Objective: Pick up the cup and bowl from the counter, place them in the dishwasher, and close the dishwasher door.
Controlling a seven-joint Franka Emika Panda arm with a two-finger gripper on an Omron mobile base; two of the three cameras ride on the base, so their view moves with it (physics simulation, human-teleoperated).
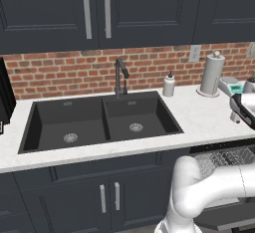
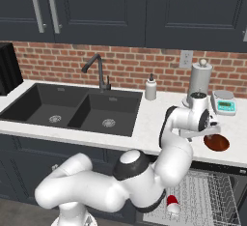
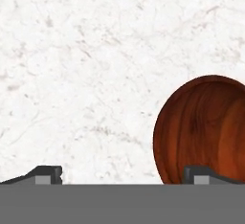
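reddish-brown bowl (image 3: 203, 129), one, on counter (image 3: 95, 65); one cup (image 2: 172, 201), seemingly racked; jaws spread.

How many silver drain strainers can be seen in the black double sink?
2. One round silver drain strainer lies in the floor of the left basin, and the other in the right basin of the black double sink.

A red brick wall (image 1: 60, 72) ran behind the sink side of the kitchen, under dark upper cabinets (image 1: 134, 8) with long silver handles (image 1: 86, 8). Matching dark lower cabinets (image 1: 107, 197) stood below. A white outlet plate (image 2: 186, 59) sat on the brick. Light fell evenly, without hard shadows.
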